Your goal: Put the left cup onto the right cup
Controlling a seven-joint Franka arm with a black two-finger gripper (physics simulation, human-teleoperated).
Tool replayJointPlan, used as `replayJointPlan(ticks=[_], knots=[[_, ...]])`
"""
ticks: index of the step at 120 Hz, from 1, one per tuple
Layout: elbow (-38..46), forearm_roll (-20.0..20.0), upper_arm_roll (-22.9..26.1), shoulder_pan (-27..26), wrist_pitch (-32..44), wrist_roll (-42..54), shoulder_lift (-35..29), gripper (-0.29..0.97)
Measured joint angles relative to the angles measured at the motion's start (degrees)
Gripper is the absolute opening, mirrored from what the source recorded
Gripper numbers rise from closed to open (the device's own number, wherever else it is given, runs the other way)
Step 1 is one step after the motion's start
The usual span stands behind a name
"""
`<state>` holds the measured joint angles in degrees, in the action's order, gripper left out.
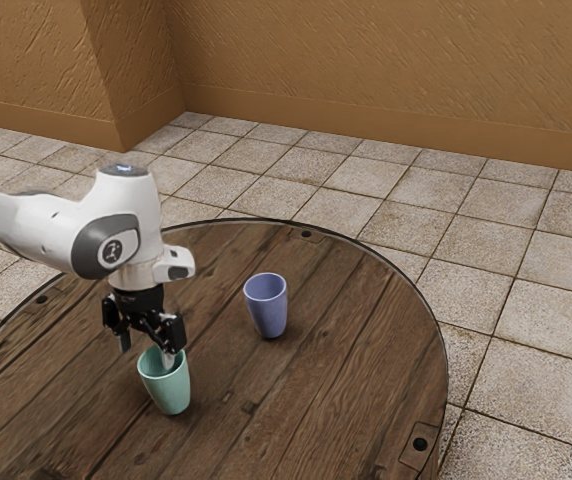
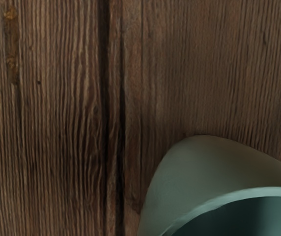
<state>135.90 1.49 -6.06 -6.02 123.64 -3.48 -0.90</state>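
Observation:
A teal-green cup (image 1: 167, 388) stands upright on the round wooden table (image 1: 346, 400), toward the exterior view's left. A lavender-blue cup (image 1: 266, 305) stands upright further to the right and a little farther back. My black gripper (image 1: 147, 349) hangs right over the green cup's rim. It is open, with one finger outside the cup's left wall and the other over its mouth. In the wrist view the green cup (image 2: 214, 182) sits just under my hand, its rim and outer wall close up against the wood planks (image 2: 57, 123).
The table's rim curves round at the right and back, with bolt holes near the edge. Tiled floor (image 1: 526, 300) and tan walls surround it. Bare wood lies between the two cups.

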Motion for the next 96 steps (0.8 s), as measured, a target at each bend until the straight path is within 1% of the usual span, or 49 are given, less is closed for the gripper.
replayJointPlan(ticks=[34,40,53,65,79,96], knots=[[1.33,0.0,0.0,0.61,1.16,-0.01,1.13,0.67],[1.31,0.32,-0.01,0.71,1.37,0.03,1.0,0.57],[1.06,0.84,0.01,0.93,1.63,0.0,0.49,0.31],[0.87,1.7,0.0,1.07,1.75,0.06,-0.08,0.13],[0.56,3.42,0.0,1.01,1.9,0.16,-0.46,0.01],[0.45,4.26,0.07,0.61,2.1,0.16,-0.56,-0.05]])
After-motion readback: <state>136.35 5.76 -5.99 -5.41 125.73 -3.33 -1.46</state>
